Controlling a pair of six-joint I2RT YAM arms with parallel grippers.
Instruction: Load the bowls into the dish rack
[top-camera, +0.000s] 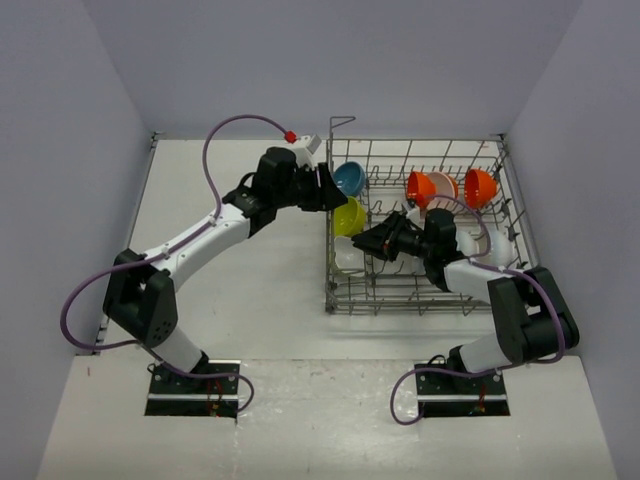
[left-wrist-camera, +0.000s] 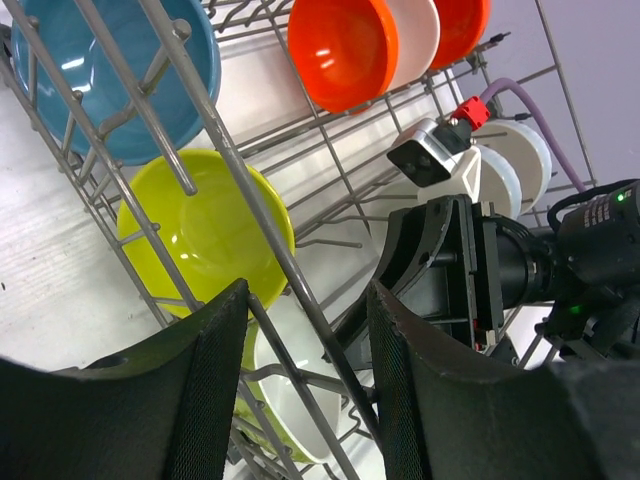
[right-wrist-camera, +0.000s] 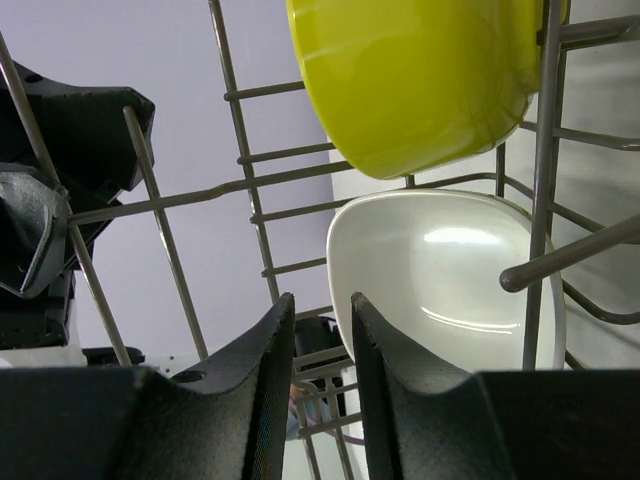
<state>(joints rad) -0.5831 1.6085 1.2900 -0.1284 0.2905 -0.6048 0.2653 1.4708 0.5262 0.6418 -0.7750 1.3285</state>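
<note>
while the white bowl (right-wrist-camera: 440, 270) stood on edge just ahead of the right gripper (right-wrist-camera: 320, 305), barely parted and empty, the left gripper (left-wrist-camera: 305, 290) hung spread outside the rack (top-camera: 328, 290).

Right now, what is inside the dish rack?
Inside the dish rack: blue bowl, yellow-green bowl, white squarish bowl, orange bowls, white round bowls, and the right gripper. The right arm covers part of the white round ones.

White table (top-camera: 250, 300) carries the grey wire dish rack (top-camera: 400, 303) on its right half, toward the far side. Left base plate (top-camera: 195, 390) and right base plate (top-camera: 463, 393) sit at the near edge. A purple cable (top-camera: 393, 405) loops on the table just beside the right one.
</note>
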